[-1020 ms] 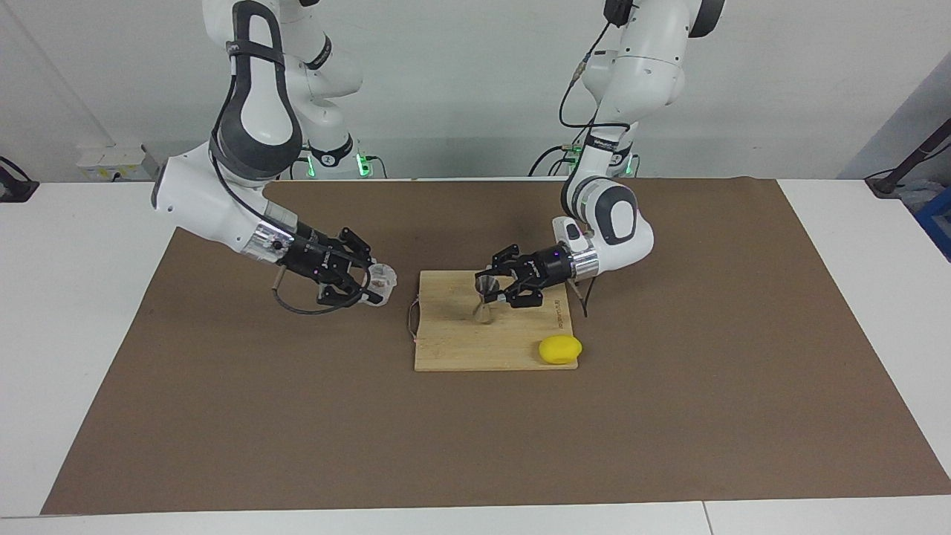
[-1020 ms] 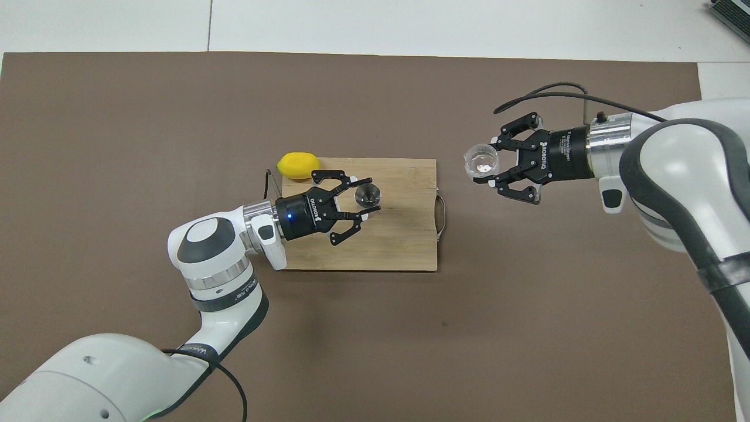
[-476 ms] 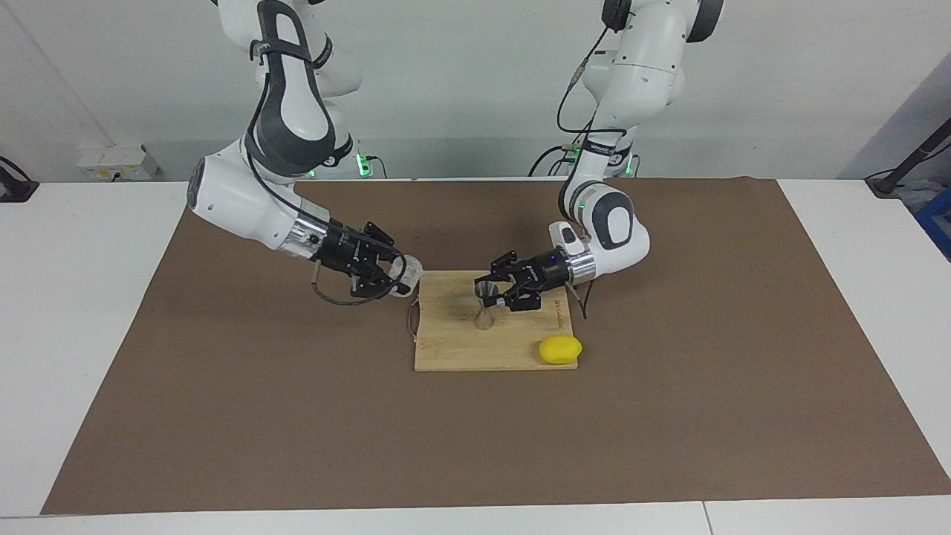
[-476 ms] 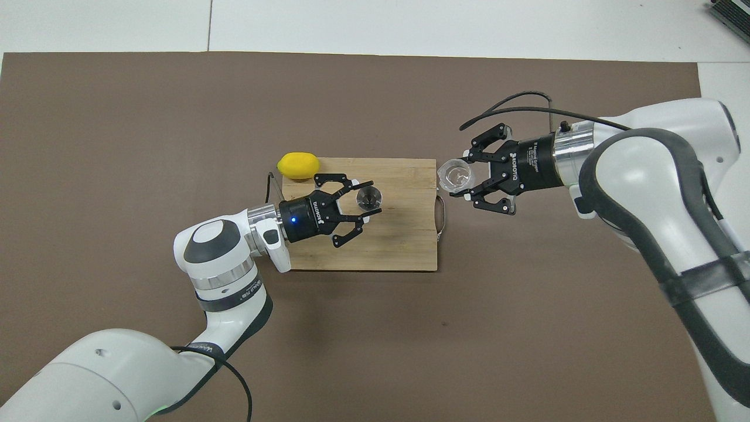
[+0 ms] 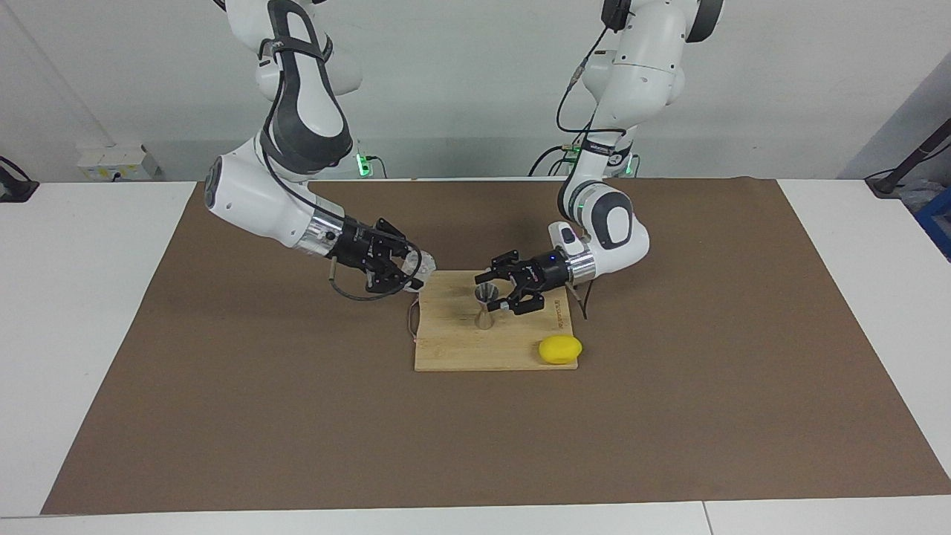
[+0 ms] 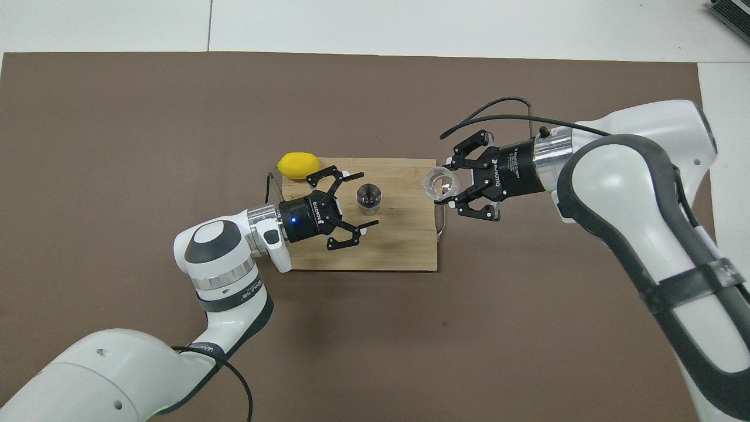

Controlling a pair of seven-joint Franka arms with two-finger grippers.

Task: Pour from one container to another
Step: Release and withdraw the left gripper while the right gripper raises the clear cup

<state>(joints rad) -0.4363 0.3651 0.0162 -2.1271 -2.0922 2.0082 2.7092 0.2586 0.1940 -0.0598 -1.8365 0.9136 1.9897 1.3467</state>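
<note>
The steel jigger (image 5: pixel 486 305) (image 6: pixel 369 198) stands upright on the wooden cutting board (image 5: pixel 453 349) (image 6: pixel 404 246). My left gripper (image 5: pixel 496 288) (image 6: pixel 369 198) is open, with the jigger's top between its spread fingers, which stand apart from it. The clear cup (image 5: pixel 417 267) (image 6: pixel 439 183) hangs in the air with my right gripper (image 5: pixel 407 270) (image 6: pixel 449 185) shut on it. It is over the board's edge at the right arm's end. Its mouth faces up in the overhead view.
A yellow lemon (image 5: pixel 560 349) (image 6: pixel 298 165) lies at the board's corner toward the left arm's end, farther from the robots than the jigger. A brown mat (image 5: pixel 297 416) (image 6: pixel 146 117) covers the table under everything. A wire handle (image 6: pixel 442 217) sticks out from the board beneath the cup.
My left gripper has opened and let go of the jigger. My right arm has carried the cup from over the mat to the board's edge.
</note>
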